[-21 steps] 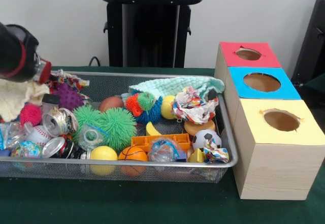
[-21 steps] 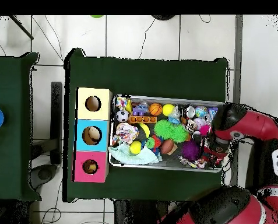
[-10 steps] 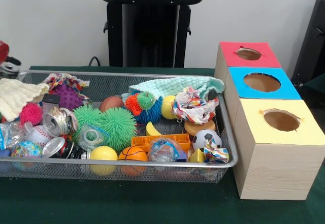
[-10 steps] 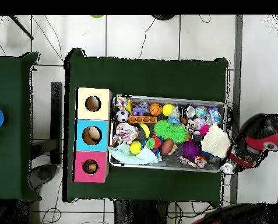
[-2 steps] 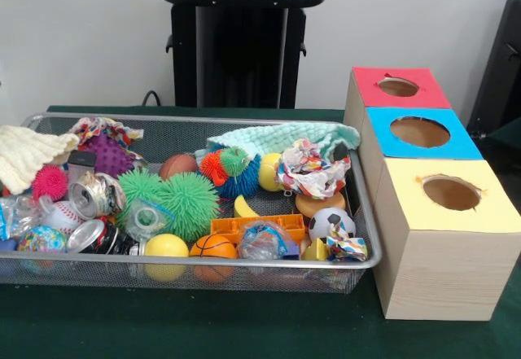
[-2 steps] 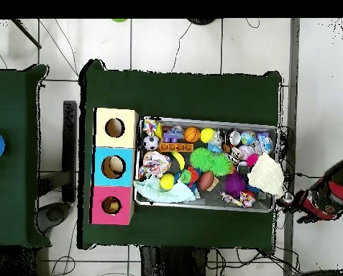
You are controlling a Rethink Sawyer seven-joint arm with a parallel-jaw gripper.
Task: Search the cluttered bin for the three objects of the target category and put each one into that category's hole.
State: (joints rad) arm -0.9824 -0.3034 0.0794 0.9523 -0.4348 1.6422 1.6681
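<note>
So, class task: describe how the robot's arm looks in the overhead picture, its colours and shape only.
Only part of the arm shows, at the right edge beyond the bin. It has a rounded red shell with black sections and a black end. Its fingers cannot be made out. The front view does not show the arm at all.

You've got a wire-mesh metal bin (image 5: 244,271), shiny crushed cans (image 5: 91,196), a knitted cream cloth (image 5: 28,154), rubbery spiky green balls (image 5: 189,203), a raw-wood box (image 5: 444,269) with matt paper tops, and a felt-like green tabletop (image 5: 187,326).
</note>
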